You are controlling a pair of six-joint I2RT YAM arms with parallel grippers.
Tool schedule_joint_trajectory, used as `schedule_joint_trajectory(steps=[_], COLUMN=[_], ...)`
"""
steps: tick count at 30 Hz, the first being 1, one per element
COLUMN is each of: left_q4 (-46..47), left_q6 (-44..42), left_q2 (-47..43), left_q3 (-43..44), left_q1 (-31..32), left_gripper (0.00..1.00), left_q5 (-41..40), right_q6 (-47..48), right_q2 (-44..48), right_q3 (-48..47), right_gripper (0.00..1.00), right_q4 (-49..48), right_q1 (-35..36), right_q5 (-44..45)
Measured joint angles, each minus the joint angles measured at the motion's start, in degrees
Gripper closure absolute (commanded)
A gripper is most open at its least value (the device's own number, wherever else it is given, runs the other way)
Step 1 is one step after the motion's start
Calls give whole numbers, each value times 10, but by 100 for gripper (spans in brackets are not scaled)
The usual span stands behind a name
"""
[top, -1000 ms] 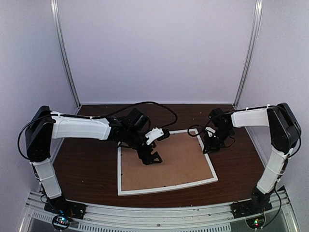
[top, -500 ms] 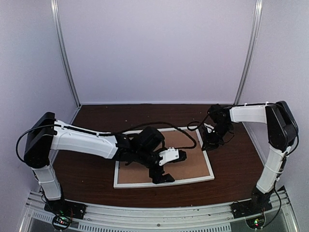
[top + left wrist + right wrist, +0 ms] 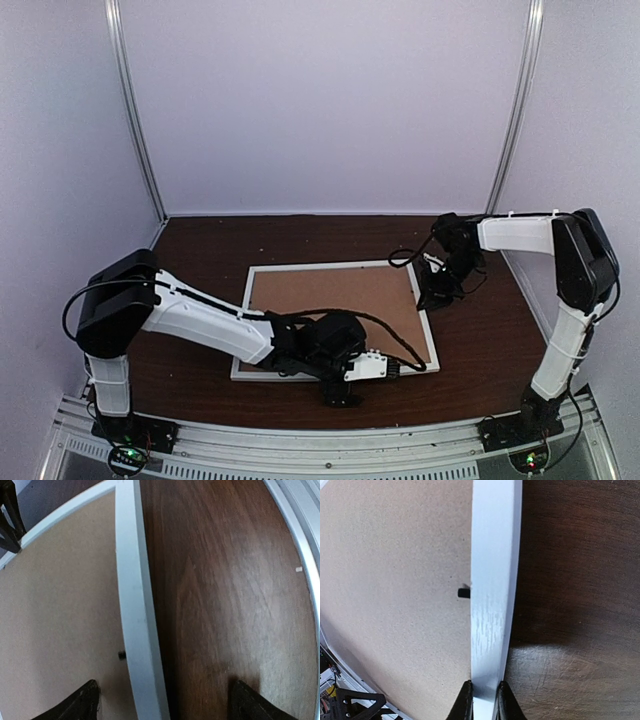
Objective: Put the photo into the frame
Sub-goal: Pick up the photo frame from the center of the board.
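Observation:
The frame (image 3: 330, 266) lies flat on the dark wooden table with its brown board (image 3: 335, 305) facing up. Its white rail (image 3: 132, 605) runs between the fingertips of my left gripper (image 3: 165, 707), which stands open astride the near rail, one finger over the board and one over the table. In the top view the left gripper (image 3: 345, 388) is at the frame's near edge. My right gripper (image 3: 484, 702) is shut on the frame's right rail (image 3: 492, 580), about midway along. The photo is out of view.
A small black tab (image 3: 121, 655) sits on the board beside the rail, another (image 3: 464, 593) by the right rail. The metal base rail (image 3: 320, 440) (image 3: 300, 530) runs along the table's near edge. A black cable (image 3: 405, 352) trails over the board's near right.
My left arm swung from over the middle of the board down to the frame's near edge. The frame turned squarer to the table. The right gripper kept its hold on the right rail.

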State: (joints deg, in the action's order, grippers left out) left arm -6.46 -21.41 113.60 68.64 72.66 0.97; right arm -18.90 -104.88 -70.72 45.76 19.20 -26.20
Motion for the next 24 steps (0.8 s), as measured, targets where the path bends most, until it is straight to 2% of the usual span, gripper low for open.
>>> schedule_joint_trajectory(steps=[11, 18, 24], left_q4=[39, 45, 38], left_q6=[-33, -42, -23], left_q2=[35, 46, 44], left_q3=[36, 43, 41], left_q1=[39, 59, 63], left_gripper=[9, 12, 8], left_q5=[-162, -236, -253], right_q6=[-13, -14, -15], right_q2=[44, 72, 72], right_q3=[14, 13, 18], right_gripper=[100, 100, 71], right_q4=[9, 19, 17], right_q1=[0, 0, 7], right_q5=[-40, -64, -59])
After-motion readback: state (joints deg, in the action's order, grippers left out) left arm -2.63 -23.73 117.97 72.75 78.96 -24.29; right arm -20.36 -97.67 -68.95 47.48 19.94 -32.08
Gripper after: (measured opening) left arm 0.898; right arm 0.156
